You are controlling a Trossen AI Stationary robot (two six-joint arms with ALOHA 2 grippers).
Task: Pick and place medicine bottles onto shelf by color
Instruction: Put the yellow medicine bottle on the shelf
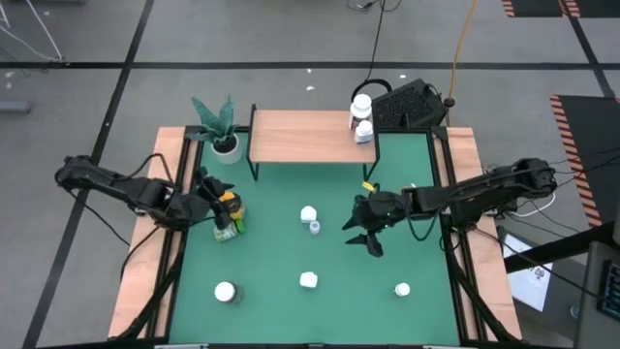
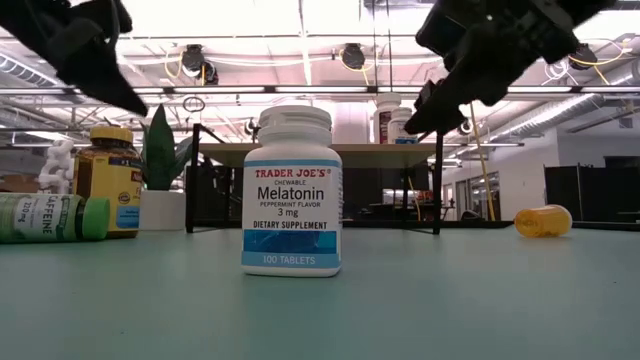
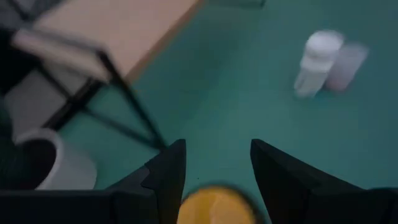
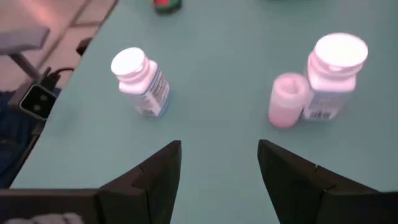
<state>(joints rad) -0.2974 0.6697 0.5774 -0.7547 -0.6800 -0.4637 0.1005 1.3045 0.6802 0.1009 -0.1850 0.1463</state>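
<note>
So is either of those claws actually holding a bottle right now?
No. The right gripper hangs with open jaws over bare table. The left gripper is open too, its jaws either side of the yellow cap without gripping it.

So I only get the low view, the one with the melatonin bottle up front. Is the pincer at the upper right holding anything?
Observer: No, the right pincer is open and empty, above bare table.
Operator: What lies ahead of it?
Observer: A pink bottle right beside a white bottle.
Operator: And the other one?
Observer: The left pincer is open too, just above the yellow-capped amber bottle.
</note>
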